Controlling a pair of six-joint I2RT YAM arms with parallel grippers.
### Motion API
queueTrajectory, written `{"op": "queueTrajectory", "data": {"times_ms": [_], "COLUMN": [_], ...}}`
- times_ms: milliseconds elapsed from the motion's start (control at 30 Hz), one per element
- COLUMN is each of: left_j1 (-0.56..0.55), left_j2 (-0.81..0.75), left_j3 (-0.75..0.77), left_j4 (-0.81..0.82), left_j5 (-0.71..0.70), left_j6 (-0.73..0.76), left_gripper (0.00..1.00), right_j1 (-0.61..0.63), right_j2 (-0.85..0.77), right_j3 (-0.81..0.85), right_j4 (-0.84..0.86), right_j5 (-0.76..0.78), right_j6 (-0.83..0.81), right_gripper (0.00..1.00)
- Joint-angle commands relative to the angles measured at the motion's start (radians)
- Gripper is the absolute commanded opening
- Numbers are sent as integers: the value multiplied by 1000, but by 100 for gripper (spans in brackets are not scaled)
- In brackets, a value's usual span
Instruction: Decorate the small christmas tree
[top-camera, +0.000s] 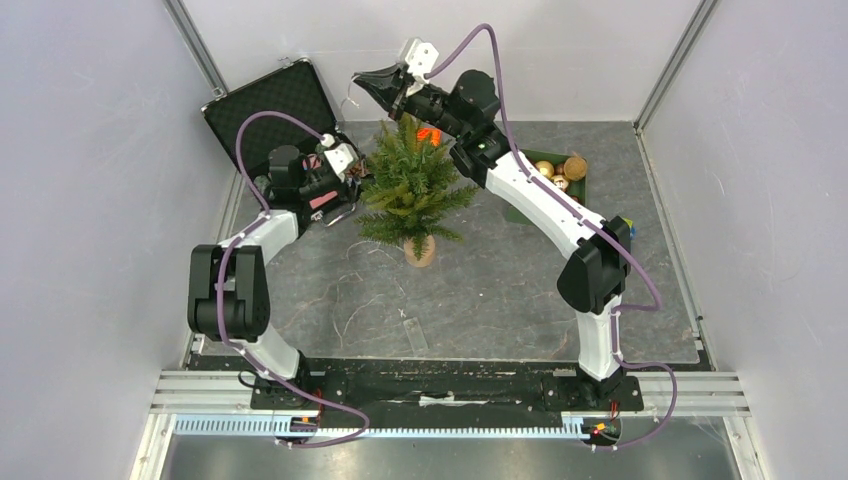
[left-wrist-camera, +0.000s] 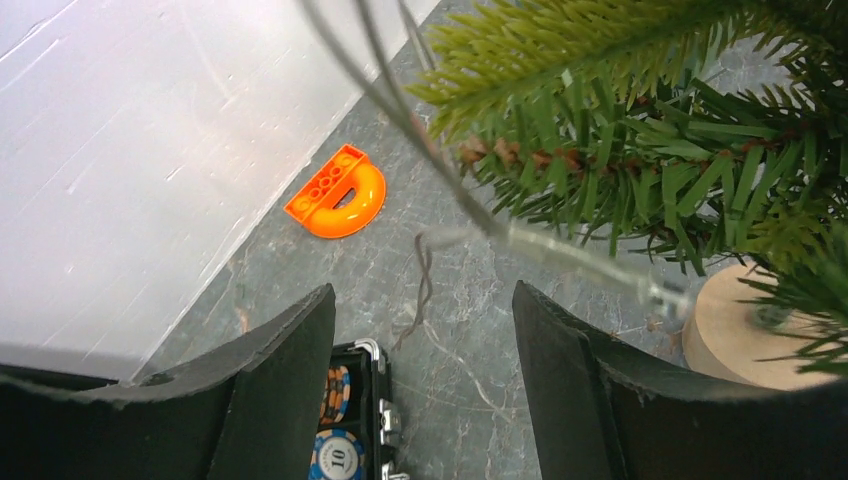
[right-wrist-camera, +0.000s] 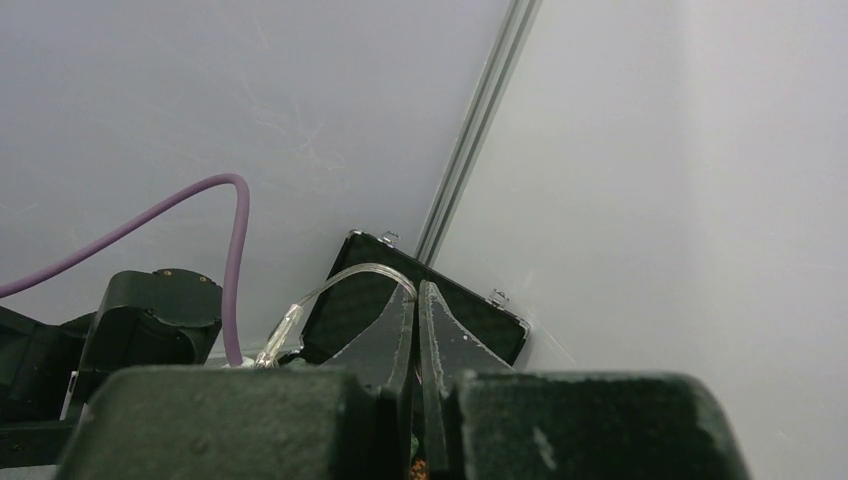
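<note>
The small christmas tree (top-camera: 410, 185) stands mid-table on its round tan stump base (top-camera: 421, 250). It also shows in the left wrist view (left-wrist-camera: 640, 150), with the base (left-wrist-camera: 735, 335) at the right. My right gripper (top-camera: 375, 85) is raised behind the tree's top and is shut (right-wrist-camera: 417, 290) on a clear light string wire (right-wrist-camera: 350, 275). The wire (left-wrist-camera: 560, 250) hangs down across the tree's branches. My left gripper (top-camera: 350, 185) is open and empty (left-wrist-camera: 420, 300), low at the tree's left side.
An open black briefcase (top-camera: 275, 100) stands at the back left, and its tray holds poker chips (left-wrist-camera: 330, 450). An orange arch block (left-wrist-camera: 338, 192) lies by the back wall. A green bin with gold ornaments (top-camera: 555, 172) sits at the back right. Thin loose strands (top-camera: 365, 305) lie on the mat.
</note>
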Motion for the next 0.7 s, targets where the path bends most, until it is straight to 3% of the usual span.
{"op": "queueTrajectory", "data": {"times_ms": [0, 33, 100, 200, 233, 567, 667], "left_j1": [-22, -28, -32, -30, -29, 113, 143], "left_j2": [35, 40, 48, 37, 26, -122, -226], "left_j3": [53, 57, 60, 64, 58, 154, 200], "left_j4": [2, 9, 44, 34, 25, -164, -310], "left_j5": [33, 27, -2, -17, -26, -327, -396], "left_j6": [75, 74, 40, 35, 39, -109, -98], "left_gripper": [71, 67, 52, 6, 2, 2, 2], "right_j1": [3, 3, 3, 1, -1, -73, -79], "right_j2": [-39, -38, -42, -55, -61, -76, -102], "right_j3": [26, 25, 21, -2, -11, -44, -69], "right_j4": [-1, 0, -4, 5, 10, 73, 84], "right_j5": [3, 3, -4, 2, 10, 125, 170], "right_j6": [-25, -24, -24, -25, -25, 19, -8], "right_gripper": [0, 0, 0, 0, 0, 0, 0]}}
